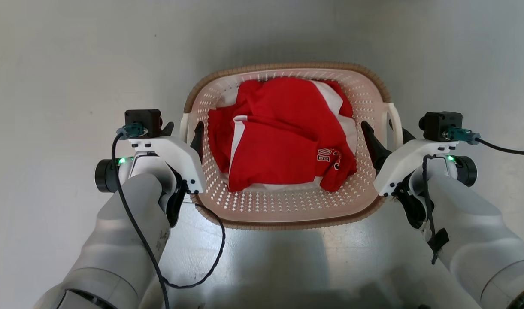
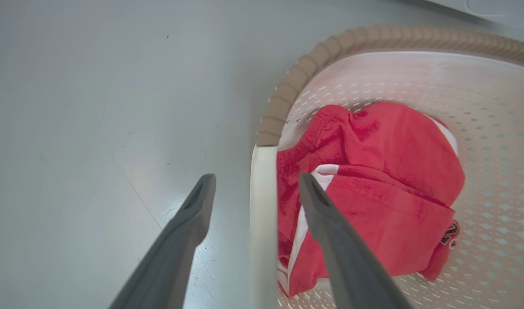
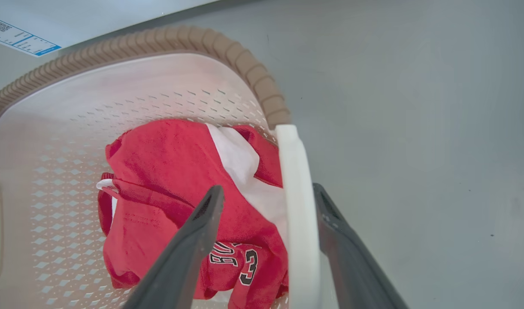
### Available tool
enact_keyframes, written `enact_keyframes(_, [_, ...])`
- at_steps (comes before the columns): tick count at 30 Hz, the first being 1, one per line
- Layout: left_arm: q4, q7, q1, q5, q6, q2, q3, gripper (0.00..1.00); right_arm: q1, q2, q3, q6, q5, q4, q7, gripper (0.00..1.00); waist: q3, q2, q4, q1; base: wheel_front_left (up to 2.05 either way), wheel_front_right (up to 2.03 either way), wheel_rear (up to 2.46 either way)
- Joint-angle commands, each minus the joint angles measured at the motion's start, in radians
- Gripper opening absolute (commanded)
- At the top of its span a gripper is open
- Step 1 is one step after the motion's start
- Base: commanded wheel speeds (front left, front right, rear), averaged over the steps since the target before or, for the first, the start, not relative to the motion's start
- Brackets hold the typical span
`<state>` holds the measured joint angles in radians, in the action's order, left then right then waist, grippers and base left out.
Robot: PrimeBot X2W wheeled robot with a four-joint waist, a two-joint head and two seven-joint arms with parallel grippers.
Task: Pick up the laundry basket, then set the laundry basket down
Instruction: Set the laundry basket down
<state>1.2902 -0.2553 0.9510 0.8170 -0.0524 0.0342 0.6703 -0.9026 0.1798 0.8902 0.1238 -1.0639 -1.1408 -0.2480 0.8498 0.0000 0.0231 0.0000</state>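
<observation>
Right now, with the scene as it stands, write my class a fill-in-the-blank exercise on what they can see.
1. The garment in the laundry basket is mostly ____.
2. The left gripper has one finger on each side of the basket's white ____.
3. The right gripper has its jaws ____.
4. The basket stands on the grey ____.
Missing words: red; handle; open; floor.

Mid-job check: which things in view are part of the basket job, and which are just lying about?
Job: laundry basket; its left handle and right handle; left gripper and right gripper, each open astride a handle.
Lying about: red and white garment inside the basket; grey floor; white panel with a sticker beyond the basket.
</observation>
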Motion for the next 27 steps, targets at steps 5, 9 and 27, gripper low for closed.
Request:
enact_keyframes(5, [-0.004,-0.006,-0.058,-0.005,0.003,0.036,-0.033,1.0,0.082,-0.017,0.008,0.007,0.002,0.008,-0.014,1.0,-0.062,0.0,-0.017,0.0,0.0,0.0,0.0])
enact_keyframes(9, [-0.029,-0.006,-0.101,-0.021,-0.004,0.055,-0.052,1.0,0.105,-0.027,-0.005,0.007,0.004,0.016,-0.014,1.0,-0.133,0.0,-0.033,0.0,0.0,0.0,0.0])
enact_keyframes(27, [-0.25,-0.006,-0.305,-0.163,-0.03,0.093,-0.228,1.0,0.286,-0.008,-0.153,0.007,0.118,0.135,-0.014,1.0,-0.475,0.0,-0.049,0.0,0.0,0.0,0.0])
